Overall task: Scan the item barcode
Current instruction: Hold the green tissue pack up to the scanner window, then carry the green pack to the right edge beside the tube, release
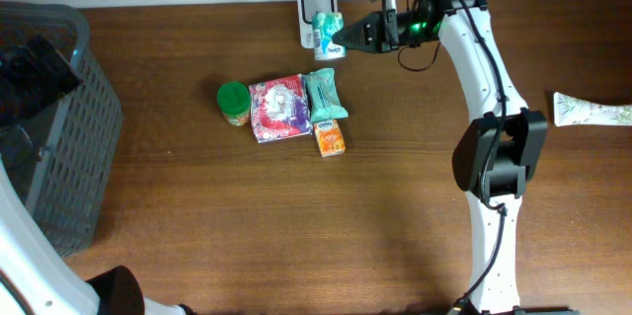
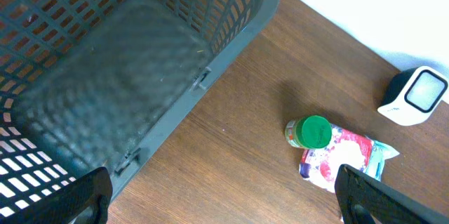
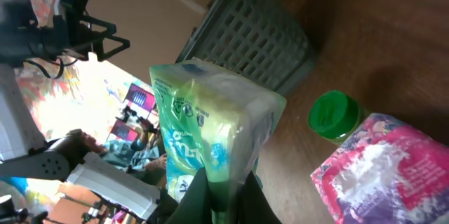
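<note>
From above, the right claw (image 1: 344, 34) pinches a green pack (image 1: 329, 39) at the scanner (image 1: 316, 1); the left wrist view adds the left claw (image 2: 221, 199) gaping beside the basket (image 2: 140, 76).

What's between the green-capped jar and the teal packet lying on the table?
A pink floral packet lies between the green-capped jar and the teal packet; the overhead view shows it.

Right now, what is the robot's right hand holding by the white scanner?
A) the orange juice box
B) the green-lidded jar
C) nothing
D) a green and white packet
D: the right gripper is shut on the green and white packet by the white scanner; the jar and juice box lie on the table.
</note>
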`<action>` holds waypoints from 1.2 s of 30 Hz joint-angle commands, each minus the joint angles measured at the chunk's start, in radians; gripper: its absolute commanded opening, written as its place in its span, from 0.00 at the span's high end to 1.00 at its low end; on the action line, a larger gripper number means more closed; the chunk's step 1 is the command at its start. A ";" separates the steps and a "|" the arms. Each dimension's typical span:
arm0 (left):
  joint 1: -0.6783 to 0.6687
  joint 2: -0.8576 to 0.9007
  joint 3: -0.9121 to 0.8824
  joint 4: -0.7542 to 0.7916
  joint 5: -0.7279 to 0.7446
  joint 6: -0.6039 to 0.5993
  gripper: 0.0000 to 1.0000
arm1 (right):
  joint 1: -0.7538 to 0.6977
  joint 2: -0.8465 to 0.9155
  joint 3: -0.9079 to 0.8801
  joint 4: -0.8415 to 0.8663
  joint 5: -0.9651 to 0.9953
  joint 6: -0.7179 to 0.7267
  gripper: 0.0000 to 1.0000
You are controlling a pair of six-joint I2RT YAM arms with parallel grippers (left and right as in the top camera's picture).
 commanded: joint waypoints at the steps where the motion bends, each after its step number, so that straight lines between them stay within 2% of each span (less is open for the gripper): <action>1: 0.004 -0.007 -0.001 0.000 0.003 -0.009 0.01 | -0.017 -0.006 0.018 -0.012 -0.028 -0.015 0.96; 6: 0.004 -0.007 -0.001 0.000 0.003 -0.010 0.01 | -0.014 -0.006 0.018 -0.012 0.035 0.007 0.96; 7: 0.004 -0.007 -0.001 0.000 0.003 -0.010 0.01 | -0.009 -0.006 0.018 -0.005 0.196 0.050 0.96; 9: 0.004 -0.007 -0.001 0.000 0.003 -0.010 0.01 | 0.013 -0.007 0.020 0.070 0.692 0.295 0.96; 10: 0.004 -0.007 -0.001 0.000 0.003 -0.010 0.01 | 0.025 -0.007 0.029 0.087 0.798 0.313 0.96; 12: 0.004 -0.007 -0.001 0.000 0.003 -0.010 0.01 | 0.078 -0.007 0.049 0.189 1.221 0.360 0.96; 14: 0.004 -0.007 -0.001 0.000 0.003 -0.010 0.01 | 0.149 -0.007 0.049 0.323 1.525 0.304 0.96; 16: 0.004 -0.007 -0.001 -0.001 0.003 -0.010 0.01 | 0.211 -0.005 0.048 0.472 1.665 0.181 0.96; 18: 0.004 -0.007 -0.001 0.000 0.003 -0.010 0.01 | 0.249 -0.001 0.048 0.612 1.698 0.072 0.96; 22: 0.004 -0.007 -0.001 0.000 0.003 -0.010 0.01 | 0.254 0.083 0.048 0.790 1.693 0.045 0.96; 25: 0.004 -0.007 -0.001 0.000 0.003 -0.010 0.01 | 0.270 0.142 0.048 0.820 1.694 -0.091 0.96; 32: 0.004 -0.007 -0.001 0.000 0.003 -0.010 0.01 | 0.280 0.144 0.047 0.816 1.707 -0.089 0.96; 33: 0.004 -0.007 -0.001 0.000 0.003 -0.010 0.01 | 0.280 0.124 0.055 0.818 1.786 0.006 0.96; 36: 0.004 -0.007 -0.001 0.000 0.003 -0.010 0.01 | 0.214 -0.008 0.060 0.698 1.806 0.238 0.96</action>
